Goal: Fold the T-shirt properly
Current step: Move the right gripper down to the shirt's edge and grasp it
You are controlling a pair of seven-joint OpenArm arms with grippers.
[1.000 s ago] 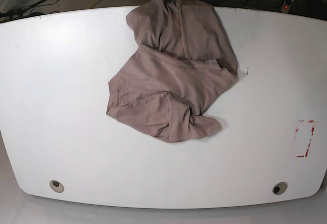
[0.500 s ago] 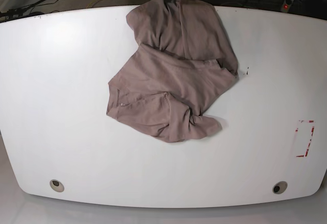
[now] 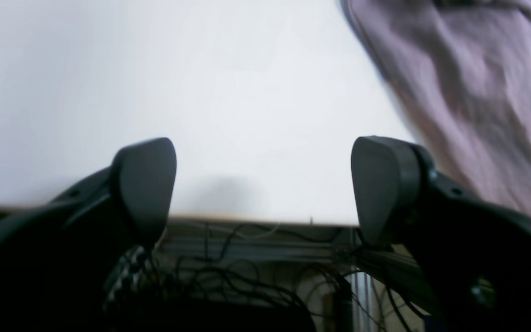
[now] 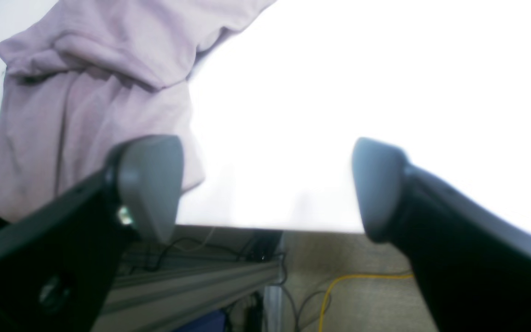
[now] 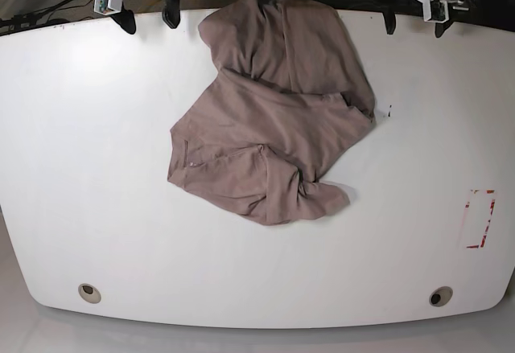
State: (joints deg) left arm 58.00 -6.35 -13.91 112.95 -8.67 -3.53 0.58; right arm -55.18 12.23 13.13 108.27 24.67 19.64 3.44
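At twelve o'clock on the white table [image 5: 96, 168], the T-shirt [image 5: 273, 120] lies crumpled, its top edge spilling over the far rim. Both grippers hang at that far edge with jaws spread wide and empty: the left gripper [image 5: 412, 22] toward one o'clock, the right gripper [image 5: 148, 20] toward eleven. Judging by the heap, spreading comes first: each should pinch a single layer at an outer corner and draw apart evenly. Soft, matte mauve-brown cloth, deeply creased, will drag and bunch on the smooth tabletop.
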